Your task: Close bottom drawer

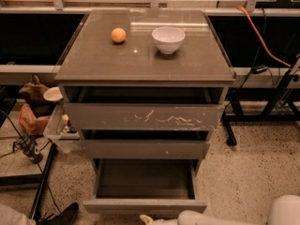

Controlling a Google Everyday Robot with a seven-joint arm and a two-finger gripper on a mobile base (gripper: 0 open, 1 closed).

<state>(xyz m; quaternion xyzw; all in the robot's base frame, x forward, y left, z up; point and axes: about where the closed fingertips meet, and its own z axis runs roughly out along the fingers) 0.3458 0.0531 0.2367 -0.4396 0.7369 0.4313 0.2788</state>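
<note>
The bottom drawer (145, 205) of the grey-brown cabinet is pulled far out, with its plain flat front toward me and a dark rectangular tray (143, 178) showing inside. My gripper (146, 218) is at the very bottom edge of the camera view, just below and in front of the drawer front near its middle. Only its pale tip shows. The white arm (211, 217) runs off to the lower right.
Above are a middle drawer (145, 149) with a small white speck and a taller scratched drawer (143, 116), both slightly open. An orange ball (118, 35) and a white bowl (168, 39) sit on the cabinet top. Clutter and cables lie at the left, and a stand leg at the right.
</note>
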